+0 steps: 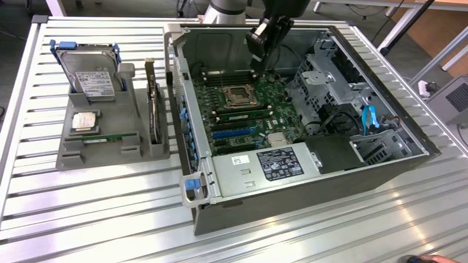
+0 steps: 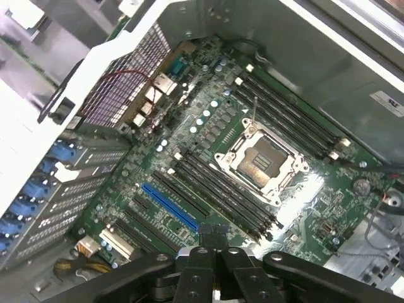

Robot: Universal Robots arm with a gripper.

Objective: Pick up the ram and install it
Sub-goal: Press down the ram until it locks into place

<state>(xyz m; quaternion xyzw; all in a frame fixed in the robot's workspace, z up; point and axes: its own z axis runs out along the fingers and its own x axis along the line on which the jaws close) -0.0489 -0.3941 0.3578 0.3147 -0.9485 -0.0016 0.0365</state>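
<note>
Hovering over the open computer case (image 1: pixel 192 71), the pincer (image 1: pixel 257 58) is seen shut, jaws fully together, with nothing visibly held. In the wrist view the pincer (image 2: pixel 214 245) is placed above the motherboard (image 2: pixel 208 126), near the memory slots (image 2: pixel 221 192) beside the CPU socket (image 2: pixel 260 159).

The ram (image 1: pixel 103 139) is judged to be the green stick lying low in the grey holder (image 1: pixel 73 156), which is set on the tabletop (image 1: pixel 87 219) toward the edge at the exterior view's left, well apart from the pincer. The task is therefore taken as not yet done. A green strip (image 1: pixel 245 115) is also seen next to the socket inside the case; whether it is a seated stick or bare board cannot be told.

Handling, as a judgement: the stick is expected to be light, thin, stiff and brittle. It should be gripped across the flat faces near mid-length, on the upper edge, so it stays level. Chips and the contact edge should be avoided. Little bending or twisting is likely to be tolerated.
</note>
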